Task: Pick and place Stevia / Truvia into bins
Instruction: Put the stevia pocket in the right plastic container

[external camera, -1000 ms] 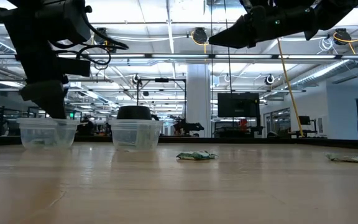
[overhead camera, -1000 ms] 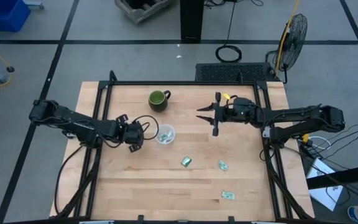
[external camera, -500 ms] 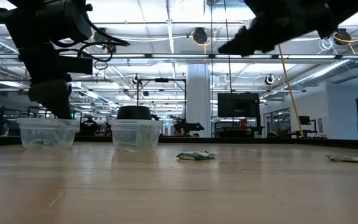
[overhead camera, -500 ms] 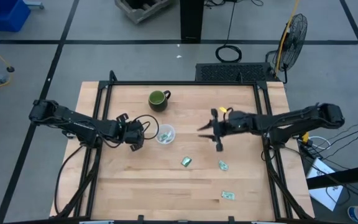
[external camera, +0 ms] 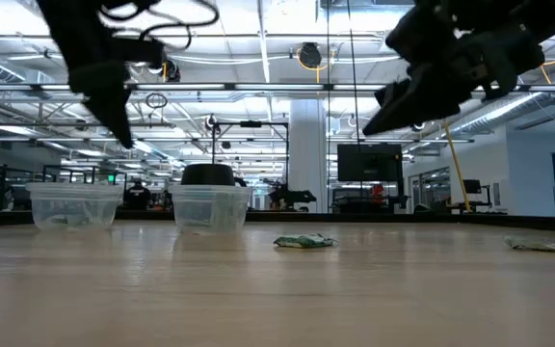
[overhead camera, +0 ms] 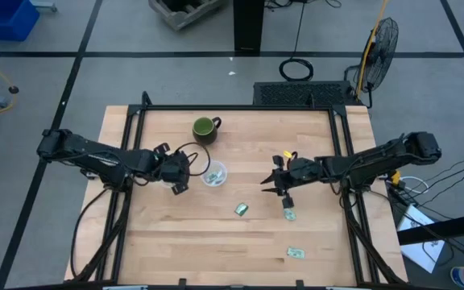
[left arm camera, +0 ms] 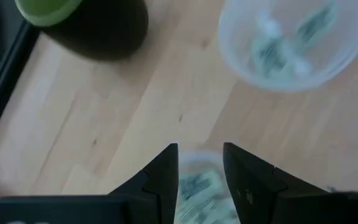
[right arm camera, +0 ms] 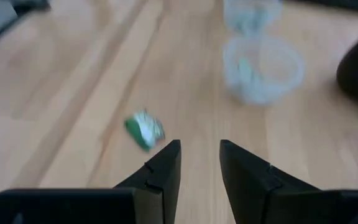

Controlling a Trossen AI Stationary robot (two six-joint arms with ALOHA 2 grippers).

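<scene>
Two clear cups stand near the table's middle. One (overhead camera: 213, 173) shows plainly from above and holds sachets (left arm camera: 288, 43). The other (left arm camera: 197, 183), also holding sachets, sits right under my left gripper (overhead camera: 182, 173), which hovers open above it (external camera: 114, 116). Three green-white sachets lie flat on the wood (overhead camera: 241, 209), (overhead camera: 289, 214), (overhead camera: 296, 253). My right gripper (overhead camera: 275, 190) hangs open above the table (external camera: 393, 106), between the first two sachets. One sachet (right arm camera: 145, 129) lies just ahead of its fingers. Both cups show in the low view (external camera: 68, 205), (external camera: 210, 207).
A dark green mug (overhead camera: 205, 128) stands toward the far edge, behind the cups. A black frame (overhead camera: 232, 107) runs along the table's far and side edges. Bare wood lies along the near edge and the near left corner.
My right gripper has travelled from the far side toward the near edge and come lower, ending over the loose sachets. My left gripper has risen from just above the left cup. The cups and sachets have stayed put.
</scene>
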